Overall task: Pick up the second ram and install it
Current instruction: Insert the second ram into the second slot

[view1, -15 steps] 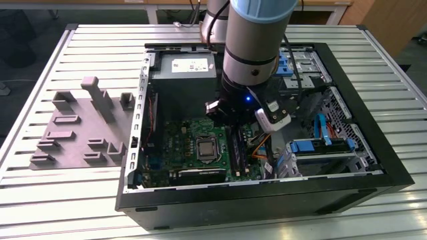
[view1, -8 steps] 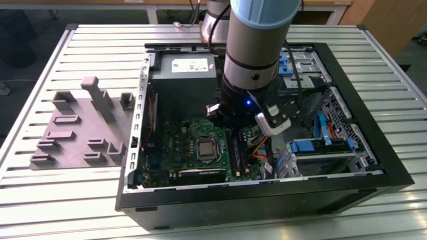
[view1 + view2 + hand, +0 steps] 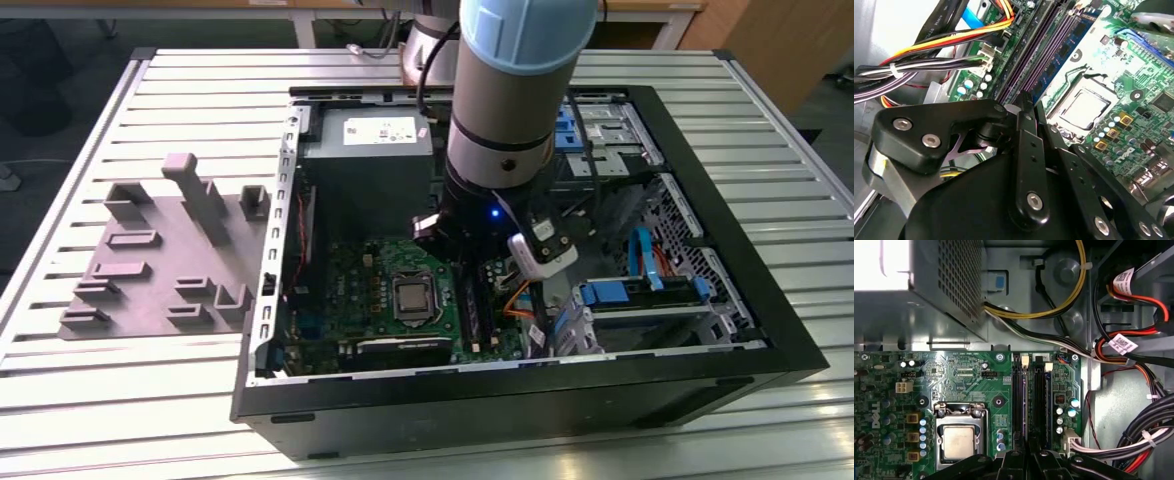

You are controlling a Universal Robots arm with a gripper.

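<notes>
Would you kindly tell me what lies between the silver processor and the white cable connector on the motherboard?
In the first wrist view, the long dark memory slots run between the processor and the white connector.

Standing over the open case, I can make out little wording. In the exterior view a white label [image 3: 380,130] sits on top of the grey power supply [image 3: 367,170], its print too fine to read. In the first wrist view, two white tags [image 3: 1122,344] wrapped round the red and black cables [image 3: 1149,302] carry tiny dark print, and the green motherboard [image 3: 969,375] bears white lettering [image 3: 876,415] by its edge, plus small silkscreen marks
</notes>
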